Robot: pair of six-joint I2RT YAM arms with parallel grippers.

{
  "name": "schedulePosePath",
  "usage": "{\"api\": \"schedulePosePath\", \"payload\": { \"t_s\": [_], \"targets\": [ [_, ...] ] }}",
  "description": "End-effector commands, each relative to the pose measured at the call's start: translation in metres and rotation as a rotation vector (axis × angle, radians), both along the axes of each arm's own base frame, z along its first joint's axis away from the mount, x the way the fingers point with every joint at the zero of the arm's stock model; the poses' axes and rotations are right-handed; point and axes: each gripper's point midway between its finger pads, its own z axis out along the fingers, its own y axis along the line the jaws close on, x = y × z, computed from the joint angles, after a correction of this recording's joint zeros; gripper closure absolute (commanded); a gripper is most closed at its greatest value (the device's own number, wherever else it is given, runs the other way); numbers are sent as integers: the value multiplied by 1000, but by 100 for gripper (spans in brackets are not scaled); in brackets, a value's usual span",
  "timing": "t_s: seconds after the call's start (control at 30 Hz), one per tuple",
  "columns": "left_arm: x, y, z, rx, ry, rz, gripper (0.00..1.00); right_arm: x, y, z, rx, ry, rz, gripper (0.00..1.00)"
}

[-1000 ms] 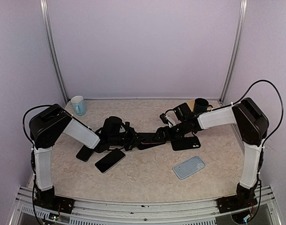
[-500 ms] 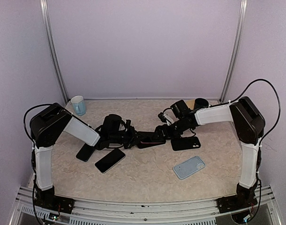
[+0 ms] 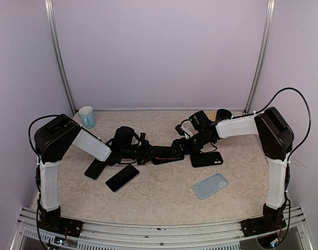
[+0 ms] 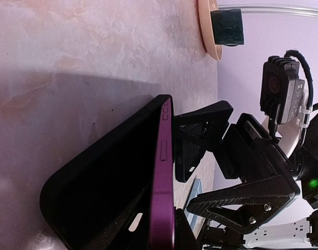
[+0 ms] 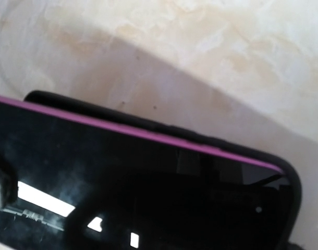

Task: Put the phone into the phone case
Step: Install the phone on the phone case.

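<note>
A purple phone [image 4: 161, 182] sits partly inside a black phone case [image 4: 96, 177], one long edge still standing out of it. My left gripper [image 4: 159, 229] is shut on the pair at one end and holds them edge-up just over the table [image 3: 164, 198]. My right gripper [image 4: 216, 161] stands open on the phone's screen side, one finger close to the phone's far end. The right wrist view is filled by the dark screen [image 5: 122, 182], with the case rim [image 5: 164, 127] behind it. From above, the left gripper [image 3: 150, 154] and right gripper [image 3: 181, 147] meet at the phone [image 3: 167, 156].
A black phone [image 3: 122, 178] and another dark one [image 3: 94, 169] lie left of centre. A black case [image 3: 207, 159] and a light blue case [image 3: 210, 186] lie on the right. A pale blue cup [image 3: 87, 116] stands back left, a dark mug [image 3: 223, 117] back right.
The right arm has drawn slightly back and to the left, still at the phone. The left gripper keeps its hold in nearly the same spot.
</note>
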Motion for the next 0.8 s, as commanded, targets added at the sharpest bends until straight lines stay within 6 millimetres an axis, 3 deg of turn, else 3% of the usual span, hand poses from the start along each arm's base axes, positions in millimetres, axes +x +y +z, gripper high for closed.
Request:
{"api": "schedulePosePath", "payload": {
  "t_s": [0.0, 0.77],
  "targets": [
    [-37, 21, -88, 257, 143, -43, 100, -38, 42, 8, 132, 27, 186, 0],
    [-33, 28, -93, 324, 135, -47, 94, -30, 18, 21, 131, 6, 147, 0]
  ]
}}
